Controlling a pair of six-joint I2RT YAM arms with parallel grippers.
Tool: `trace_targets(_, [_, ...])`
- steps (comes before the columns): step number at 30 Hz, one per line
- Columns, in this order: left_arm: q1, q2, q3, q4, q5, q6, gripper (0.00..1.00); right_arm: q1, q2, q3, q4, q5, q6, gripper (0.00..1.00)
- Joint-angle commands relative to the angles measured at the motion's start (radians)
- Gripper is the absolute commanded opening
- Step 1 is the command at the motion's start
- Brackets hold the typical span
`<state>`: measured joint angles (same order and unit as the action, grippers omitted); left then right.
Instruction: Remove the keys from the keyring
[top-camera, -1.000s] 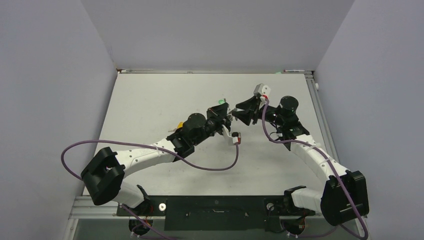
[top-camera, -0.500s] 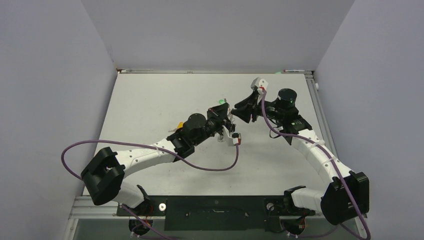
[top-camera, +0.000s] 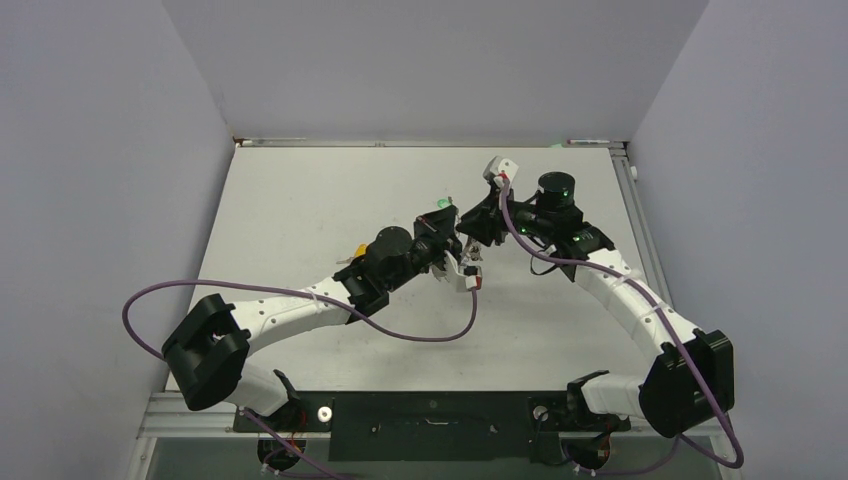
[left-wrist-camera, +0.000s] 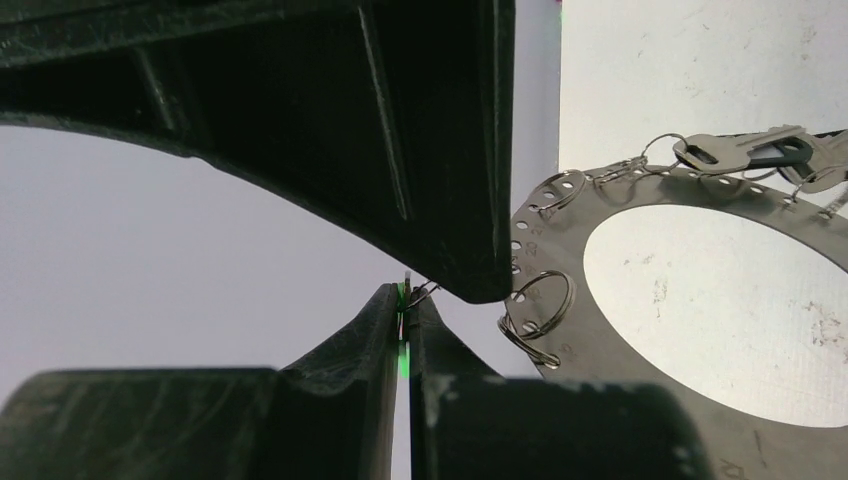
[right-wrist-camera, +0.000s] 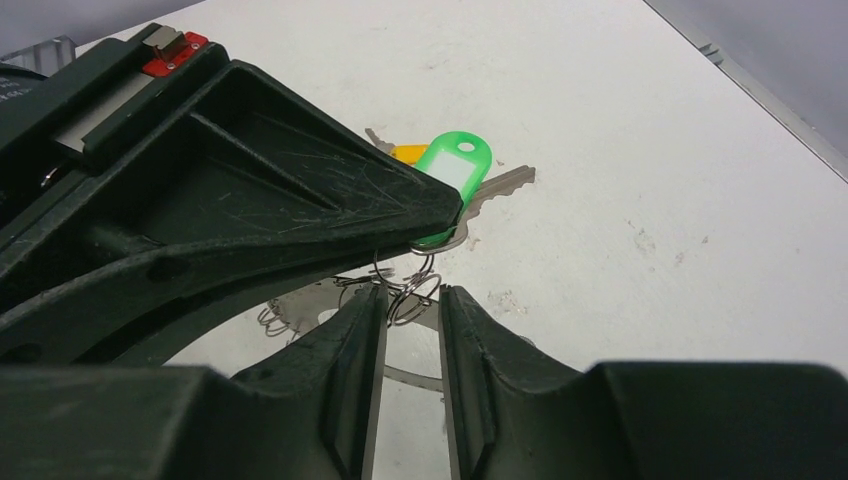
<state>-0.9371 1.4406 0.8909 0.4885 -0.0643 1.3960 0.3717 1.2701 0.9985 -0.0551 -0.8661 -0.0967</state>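
Observation:
My left gripper (left-wrist-camera: 405, 310) is shut on the thin edge of a green key tag (right-wrist-camera: 455, 175), held well above the table. The flat grey keyring (left-wrist-camera: 555, 240) hangs from it on small wire split rings (left-wrist-camera: 540, 305). A silver key with a black head (left-wrist-camera: 740, 152) sits at the ring's far edge. My right gripper (right-wrist-camera: 410, 295) faces the left one tip to tip, jaws narrowly apart with split rings between them. A silver key blade (right-wrist-camera: 505, 182) and a yellow key head (right-wrist-camera: 408, 152) show behind the green tag. In the top view both grippers (top-camera: 465, 230) meet mid-table.
A yellow piece (top-camera: 358, 250) lies beside the left forearm. The table's raised far edge (top-camera: 430, 143) and right rail (top-camera: 640, 230) border the white surface. Purple cables loop off both arms.
My right arm has swung left and closed in on the left gripper's tip. The left arm has stayed put.

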Motion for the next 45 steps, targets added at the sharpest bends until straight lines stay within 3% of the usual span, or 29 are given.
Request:
trace_targets(1, [-0.009, -0.009, 0.036, 0.055, 0.004, 0.003, 0.00, 0.016, 0.014, 0.051, 0.026, 0.061, -0.005, 0.24])
trace_targets(5, [-0.008, -0.011, 0.038, 0.050, 0.002, 0.000, 0.00, 0.019, 0.022, 0.058, 0.015, 0.070, -0.027, 0.06])
trace_targets(10, [-0.008, -0.017, 0.030, 0.041, -0.008, -0.005, 0.00, 0.017, -0.007, 0.036, 0.044, 0.078, -0.060, 0.05])
trace_targets(16, [-0.006, -0.025, -0.001, 0.043, -0.019, -0.006, 0.00, 0.002, -0.090, -0.074, 0.242, 0.068, -0.020, 0.05])
trace_targets(22, [-0.002, -0.027, -0.024, 0.044, -0.026, -0.007, 0.00, -0.023, -0.132, -0.117, 0.335, 0.055, 0.040, 0.05])
trace_targets(32, [0.015, -0.048, -0.059, 0.029, -0.043, -0.022, 0.00, -0.056, -0.140, -0.124, 0.354, 0.044, 0.065, 0.05])
trace_targets(39, [0.056, -0.068, 0.036, -0.179, -0.130, -0.250, 0.00, -0.080, -0.122, -0.121, 0.344, 0.092, 0.062, 0.05])
trace_targets(45, [0.182, -0.060, 0.209, -0.546, -0.108, -0.617, 0.00, -0.104, -0.107, -0.120, 0.331, 0.109, 0.072, 0.05])
